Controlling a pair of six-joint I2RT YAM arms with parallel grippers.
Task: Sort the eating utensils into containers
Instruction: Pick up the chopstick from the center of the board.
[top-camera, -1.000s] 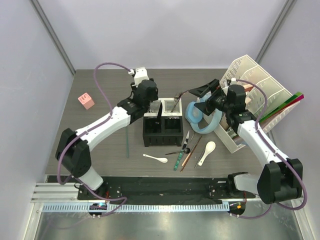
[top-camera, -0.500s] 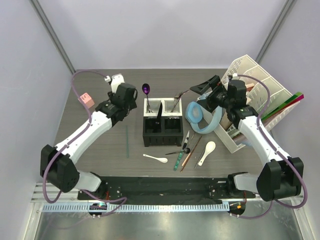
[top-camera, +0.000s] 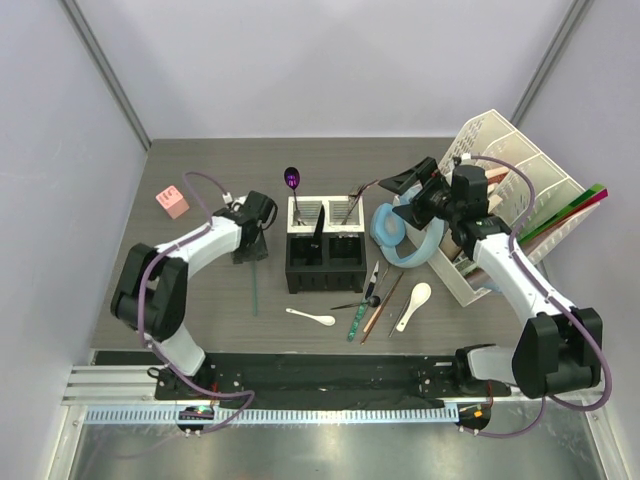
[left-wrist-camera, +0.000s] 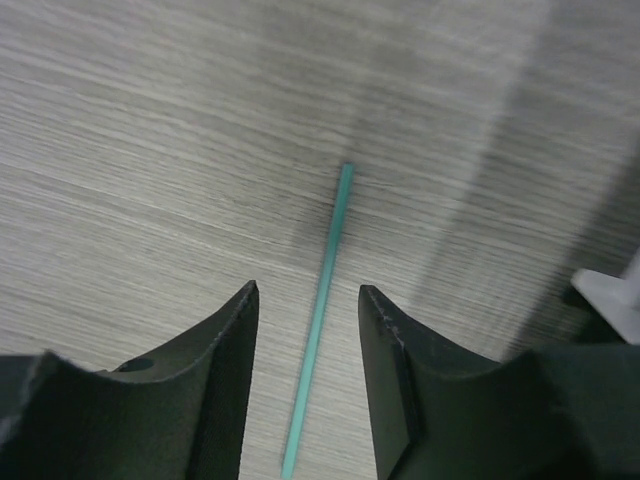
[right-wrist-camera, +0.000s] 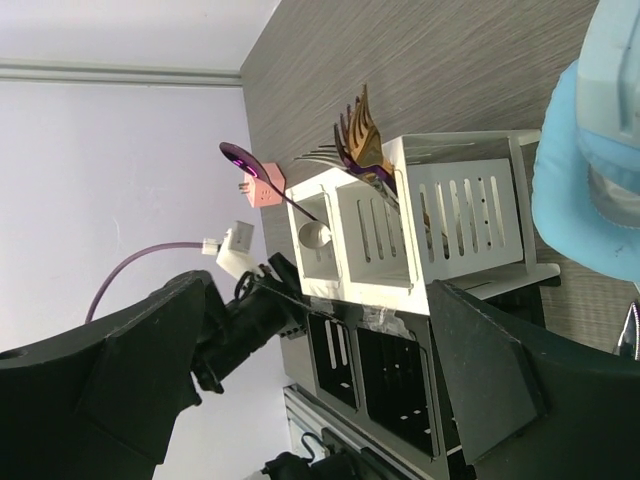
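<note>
The black caddy of containers (top-camera: 343, 262) stands mid-table, its two back compartments white (right-wrist-camera: 400, 230). A purple spoon (top-camera: 292, 180) (right-wrist-camera: 245, 160) stands in the back-left one, forks (top-camera: 355, 196) (right-wrist-camera: 360, 135) in the back-right one, and a black knife (top-camera: 318, 232) in the front-left one. My left gripper (top-camera: 250, 247) (left-wrist-camera: 308, 300) is low over the table left of the caddy. It is open astride a thin teal stick (left-wrist-camera: 322, 300) (top-camera: 254, 287) without touching it. My right gripper (top-camera: 405, 196) (right-wrist-camera: 310, 370) hangs open and empty to the right of the caddy.
Loose on the table in front of the caddy are two white soup spoons (top-camera: 312, 317) (top-camera: 415, 300), a green-patterned piece (top-camera: 357, 318), brown chopsticks (top-camera: 383, 303) and a dark utensil (top-camera: 372, 282). A light blue ring (top-camera: 400, 240), a white slotted rack (top-camera: 520, 190) and a pink block (top-camera: 172, 202) also stand here.
My left arm has left the caddy's back-left compartment, where the purple spoon now stands. It swung left and came down over the teal stick, jaws a little narrower. The right arm barely moved.
</note>
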